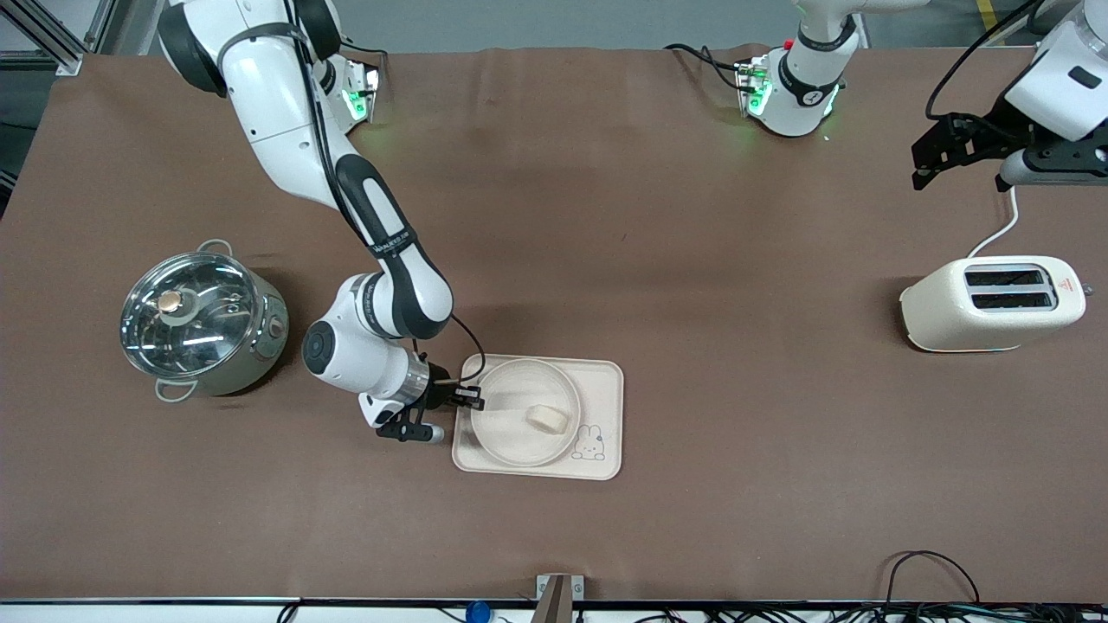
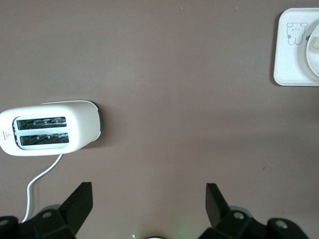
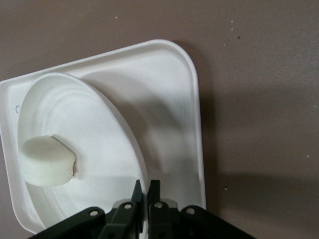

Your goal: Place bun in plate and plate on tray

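Observation:
The round cream plate (image 1: 511, 424) lies within the rectangular rabbit tray (image 1: 608, 381), near the middle of the table. The small cream bun (image 1: 547, 419) lies in the plate, on the side toward the rabbit drawing. My right gripper (image 1: 474, 401) is shut on the plate's rim at the end toward the right arm. In the right wrist view the gripper (image 3: 147, 185) pinches the rim of the plate (image 3: 99, 124), which looks slightly raised over the tray (image 3: 169, 89), with the bun (image 3: 47, 162) inside. My left gripper (image 1: 921, 171) waits open and empty in the air above the toaster.
A cream two-slot toaster (image 1: 991, 303) stands at the left arm's end; it also shows in the left wrist view (image 2: 50, 128), with the tray's corner (image 2: 291, 64) farther off. A steel pot with a glass lid (image 1: 201, 320) stands at the right arm's end.

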